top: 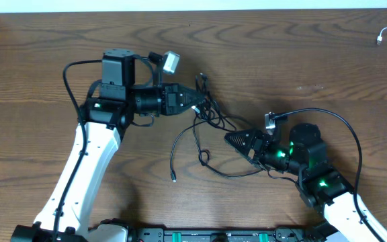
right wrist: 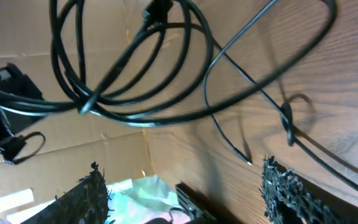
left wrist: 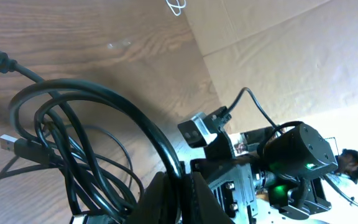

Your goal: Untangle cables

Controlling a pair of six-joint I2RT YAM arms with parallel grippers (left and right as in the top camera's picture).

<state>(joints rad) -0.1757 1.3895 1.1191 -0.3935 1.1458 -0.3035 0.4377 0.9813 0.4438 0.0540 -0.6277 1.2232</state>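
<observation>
A tangle of black cables (top: pixel 207 115) lies mid-table, with one thin strand trailing down to a plug end (top: pixel 173 178) and a small knot (top: pixel 205 158). My left gripper (top: pixel 197 101) is shut on a thick black cable (left wrist: pixel 169 163) at the tangle's upper left; the coils (left wrist: pixel 73 143) and a USB plug (left wrist: pixel 11 144) hang just ahead of its fingers (left wrist: pixel 157 199). My right gripper (top: pixel 230 139) stands open just right of the tangle, with nothing between its fingers (right wrist: pixel 284 193). The coil (right wrist: pixel 135 81) and the thin strand's knot (right wrist: pixel 288 118) lie ahead of it.
A white cable (top: pixel 385 37) lies apart at the far right back edge, also visible as a white cable (left wrist: pixel 176 6) in the left wrist view. The wooden table (top: pixel 301 74) runs under everything. Cardboard panels stand beyond its edge.
</observation>
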